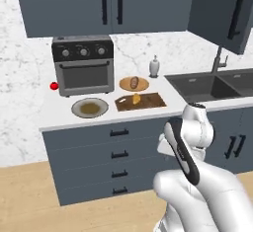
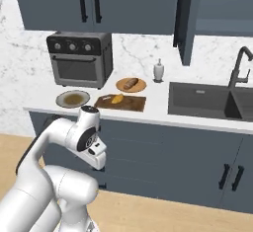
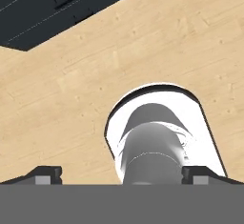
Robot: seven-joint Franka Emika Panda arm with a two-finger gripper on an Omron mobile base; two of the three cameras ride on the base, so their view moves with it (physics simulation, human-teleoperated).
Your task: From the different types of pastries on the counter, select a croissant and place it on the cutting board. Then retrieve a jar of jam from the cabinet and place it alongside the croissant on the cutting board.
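The croissant is seen lying on the cutting board, a dark wooden rectangle set near the front edge of the white counter. Just behind the board, a round wooden plate carries a darker brown pastry. To the left of the board, a grey plate holds a flat brownish item whose kind cannot be told.

No jar of jam can be made out. The upper cabinet door above the sink is swung open, but what is inside cannot be seen.

No brand, label or readable writing is found on any item; the toaster oven shows three plain knobs, and the small white dispenser bottle is unmarked.

The gripper is pointed down at the pale wooden floor, well away from the counter. Its two dark fingertips are spread as wide as they go, one at each side of the hand view. Nothing is held between them and nothing is touched. Dark drawer fronts are seen at the top left corner of the hand view.

A small red object rests on the counter just left of the toaster oven.
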